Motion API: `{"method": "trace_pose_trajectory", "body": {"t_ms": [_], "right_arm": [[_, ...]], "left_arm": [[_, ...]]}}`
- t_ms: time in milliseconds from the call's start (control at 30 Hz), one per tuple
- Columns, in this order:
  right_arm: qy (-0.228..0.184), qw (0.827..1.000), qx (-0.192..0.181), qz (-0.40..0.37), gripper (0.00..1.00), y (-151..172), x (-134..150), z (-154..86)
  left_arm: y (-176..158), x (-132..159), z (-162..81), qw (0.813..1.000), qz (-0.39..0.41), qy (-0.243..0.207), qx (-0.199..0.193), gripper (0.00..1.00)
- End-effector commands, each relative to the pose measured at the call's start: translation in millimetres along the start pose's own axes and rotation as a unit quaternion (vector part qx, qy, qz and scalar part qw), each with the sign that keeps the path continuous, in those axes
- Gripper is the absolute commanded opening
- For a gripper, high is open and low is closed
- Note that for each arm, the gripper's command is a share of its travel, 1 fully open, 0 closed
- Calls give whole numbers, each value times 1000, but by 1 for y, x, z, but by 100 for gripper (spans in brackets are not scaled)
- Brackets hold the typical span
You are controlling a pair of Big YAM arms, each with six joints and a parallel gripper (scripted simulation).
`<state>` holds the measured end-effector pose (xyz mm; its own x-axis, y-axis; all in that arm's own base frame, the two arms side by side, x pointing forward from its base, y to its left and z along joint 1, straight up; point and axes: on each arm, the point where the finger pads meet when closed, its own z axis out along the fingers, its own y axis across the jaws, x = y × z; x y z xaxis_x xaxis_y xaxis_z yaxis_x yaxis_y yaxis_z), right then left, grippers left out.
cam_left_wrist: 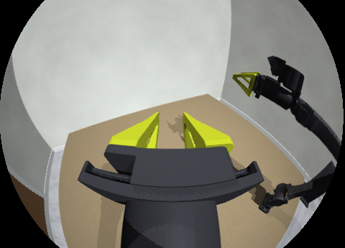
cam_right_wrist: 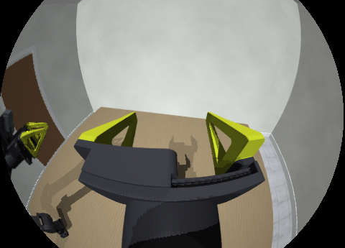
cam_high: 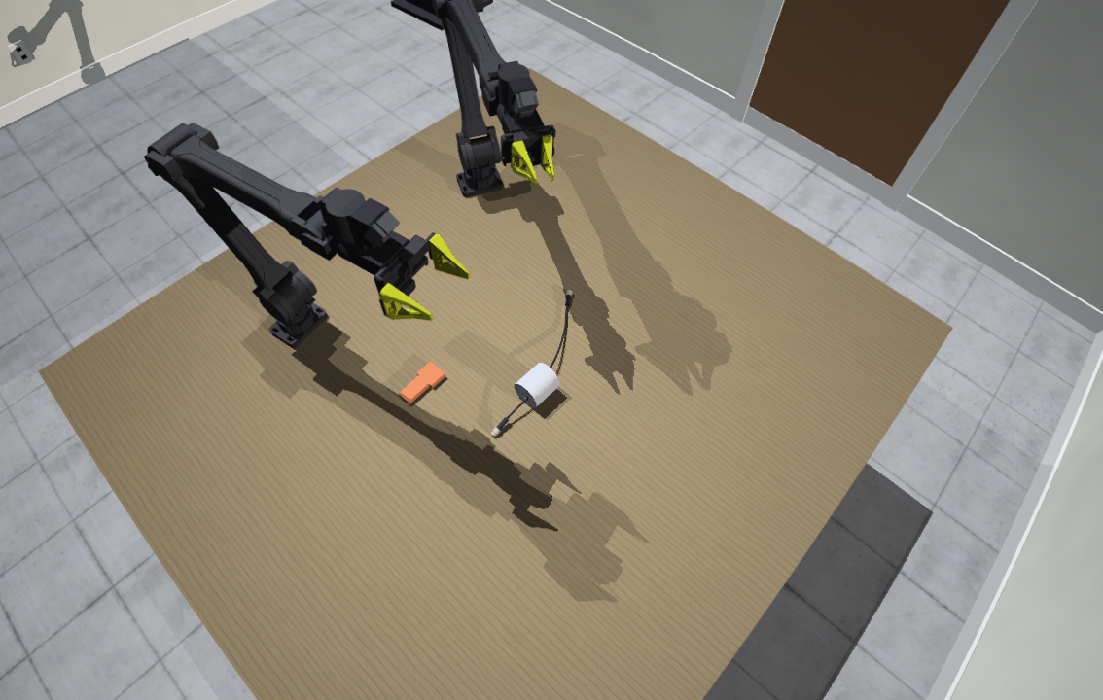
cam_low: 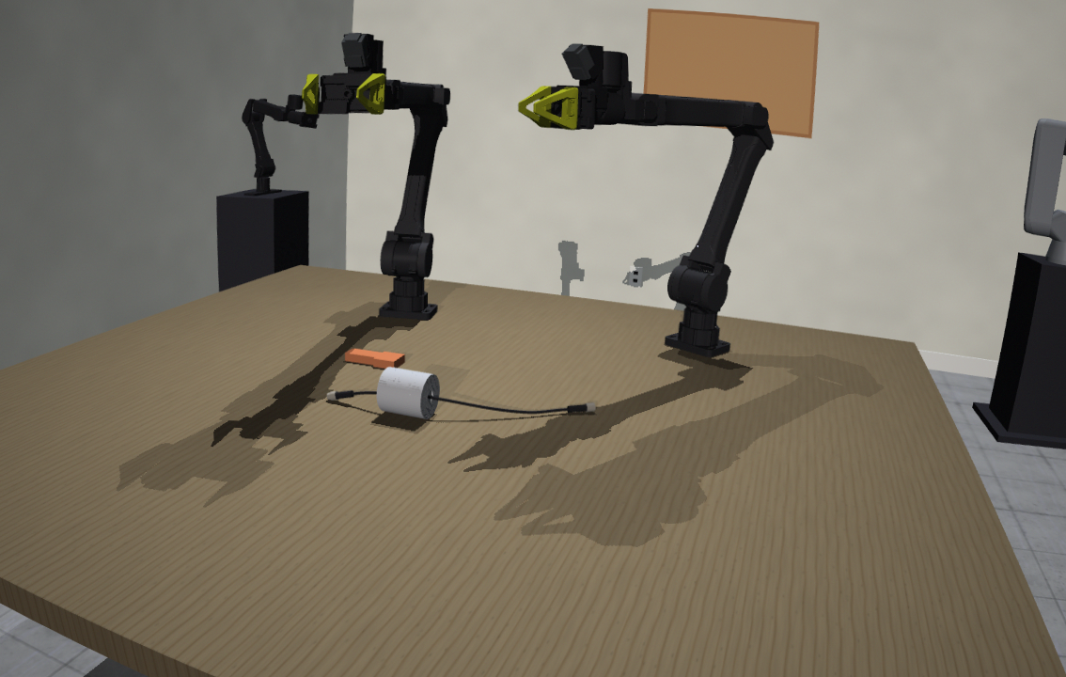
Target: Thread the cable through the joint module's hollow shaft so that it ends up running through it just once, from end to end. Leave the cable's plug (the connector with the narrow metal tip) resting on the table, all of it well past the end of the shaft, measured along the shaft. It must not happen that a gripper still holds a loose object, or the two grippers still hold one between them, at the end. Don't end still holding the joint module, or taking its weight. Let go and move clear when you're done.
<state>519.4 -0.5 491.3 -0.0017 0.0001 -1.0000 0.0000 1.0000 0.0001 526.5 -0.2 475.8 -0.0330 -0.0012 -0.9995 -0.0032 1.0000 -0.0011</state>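
Note:
The white joint module (cam_high: 536, 383) lies on its side near the middle of the table; it also shows in the exterior view (cam_low: 407, 391). The black cable (cam_high: 561, 334) runs through its shaft. One cable end (cam_high: 499, 428) lies on the table past one face, and the other end (cam_high: 569, 296) lies far past the other face. I cannot tell which end is the plug. My left gripper (cam_high: 535, 160) (cam_left_wrist: 170, 116) is raised high near its base, nearly shut and empty. My right gripper (cam_high: 438, 292) (cam_right_wrist: 171, 116) is wide open, empty and raised.
An orange block (cam_high: 422, 383) lies flat on the table beside the module, apart from it. Both arm bases stand at the table's back edge. Other robot stands are on the floor off the table.

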Motion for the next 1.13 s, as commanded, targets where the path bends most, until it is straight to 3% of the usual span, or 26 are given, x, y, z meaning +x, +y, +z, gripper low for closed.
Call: {"method": "trace_pose_trajectory", "body": {"t_ms": [0, 33, 100, 200, 333, 367, 600, 633, 1100], "right_arm": [[-45, 999, -5, -4, 96, 7, -56, -6], [-45, 999, -5, -4, 96, 7, -56, -6], [-46, 999, -6, -4, 96, 7, -57, -6], [-47, 999, -6, -4, 96, 7, -58, -6], [-46, 999, -6, -4, 96, 7, -58, -6], [-46, 999, -6, -4, 96, 7, -58, -6], [-47, 999, -6, -4, 96, 7, -58, -6], [-35, 999, -2, -2, 96, 3, -42, -3], [-35, 999, -2, -2, 96, 3, -42, -3]], "left_arm": [[-4, 14, 5, 1000, -7, 7, 2, 32], [-4, 14, 5, 1000, -7, 7, 2, 32], [-5, -82, -19, 997, 6, -76, 6, 32], [-4, -86, -21, 997, 6, -80, 5, 32], [-3, -63, -6, 999, 6, -54, 4, 32], [-3, -42, -4, 999, 6, -38, 4, 32], [-1, -45, -3, 999, 4, -39, 3, 32], [-1, -44, -8, 999, 2, -40, 3, 32], [-1, -44, -8, 999, 2, -40, 3, 32]]}}
